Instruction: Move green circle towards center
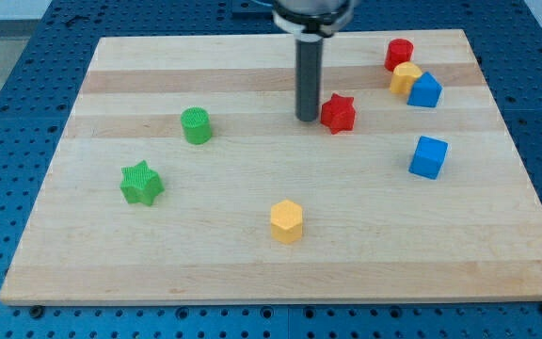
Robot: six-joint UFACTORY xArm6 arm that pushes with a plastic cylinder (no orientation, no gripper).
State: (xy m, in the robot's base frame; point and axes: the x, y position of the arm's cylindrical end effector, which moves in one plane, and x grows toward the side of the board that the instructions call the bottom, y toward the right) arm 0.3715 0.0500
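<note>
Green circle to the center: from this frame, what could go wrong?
1. My tip sits just left of the red star, well right of the green circle; swinging away could nudge the star.
2. To push the circle rightward I must get to its left; a direct approach could knock it farther left instead.

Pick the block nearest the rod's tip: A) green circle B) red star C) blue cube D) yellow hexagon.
B: my tip stands just to the view's left of the red star, while the green circle lies well off to the view's left and the other two sit farther away.
</note>
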